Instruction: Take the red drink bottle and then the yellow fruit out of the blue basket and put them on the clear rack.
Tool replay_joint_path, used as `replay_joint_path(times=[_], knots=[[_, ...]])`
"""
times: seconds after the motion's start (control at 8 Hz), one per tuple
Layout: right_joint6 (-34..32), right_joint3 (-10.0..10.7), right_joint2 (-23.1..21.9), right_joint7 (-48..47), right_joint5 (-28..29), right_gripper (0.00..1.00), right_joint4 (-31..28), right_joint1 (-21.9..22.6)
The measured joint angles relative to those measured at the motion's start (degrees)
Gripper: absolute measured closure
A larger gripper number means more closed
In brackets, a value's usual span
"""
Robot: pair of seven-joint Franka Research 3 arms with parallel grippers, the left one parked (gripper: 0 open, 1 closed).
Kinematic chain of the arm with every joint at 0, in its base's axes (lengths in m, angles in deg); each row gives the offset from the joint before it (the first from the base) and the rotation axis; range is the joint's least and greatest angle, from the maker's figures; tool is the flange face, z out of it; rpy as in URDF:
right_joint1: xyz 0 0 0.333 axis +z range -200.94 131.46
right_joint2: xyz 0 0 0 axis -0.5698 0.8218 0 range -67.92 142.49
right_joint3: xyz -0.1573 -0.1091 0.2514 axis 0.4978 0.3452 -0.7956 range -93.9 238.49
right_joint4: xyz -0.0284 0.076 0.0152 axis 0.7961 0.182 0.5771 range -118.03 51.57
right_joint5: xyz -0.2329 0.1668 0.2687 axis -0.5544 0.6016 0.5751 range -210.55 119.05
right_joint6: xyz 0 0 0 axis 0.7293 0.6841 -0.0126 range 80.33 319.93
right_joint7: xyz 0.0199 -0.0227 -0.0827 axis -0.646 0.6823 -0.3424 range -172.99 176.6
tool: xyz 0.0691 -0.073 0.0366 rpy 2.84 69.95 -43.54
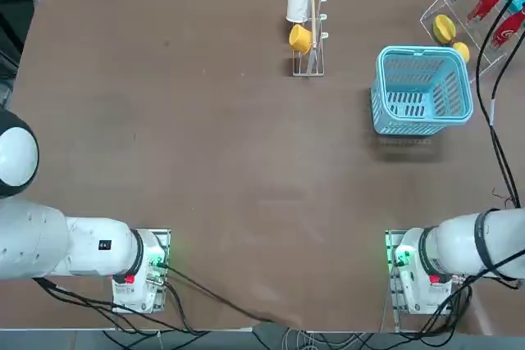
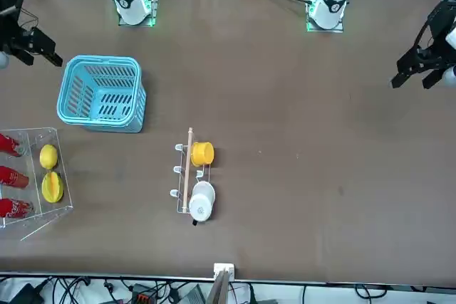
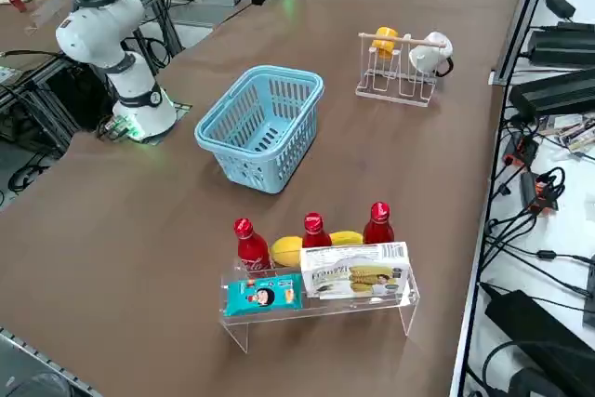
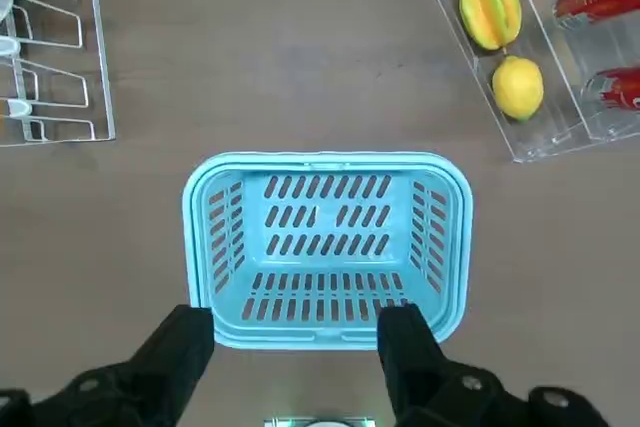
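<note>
Blue basket [image 4: 327, 247] under spread right gripper [image 4: 296, 347].

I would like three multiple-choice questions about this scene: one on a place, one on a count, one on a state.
1. Where is the small yellow fruit?
A. in the blue basket
B. on the clear rack
C. on the cup stand

2. How many red drink bottles stand on the clear rack?
A. one
B. two
C. three

3. How is the right gripper?
A. jaws open, nothing held
B. shut on a bottle
C. shut on the basket rim

Answers:
1 B, it lies beside the larger streaked fruit on the rack.
2 C, the side view shows three red caps.
3 A, it hangs above the empty blue basket.
</note>
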Motion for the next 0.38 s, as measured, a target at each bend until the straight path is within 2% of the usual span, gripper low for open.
replay_joint_path(times=[0.38], knots=[[1.4, 0.1, -0.3, 0.8, 0.0, 0.0, -0.3, 0.0]])
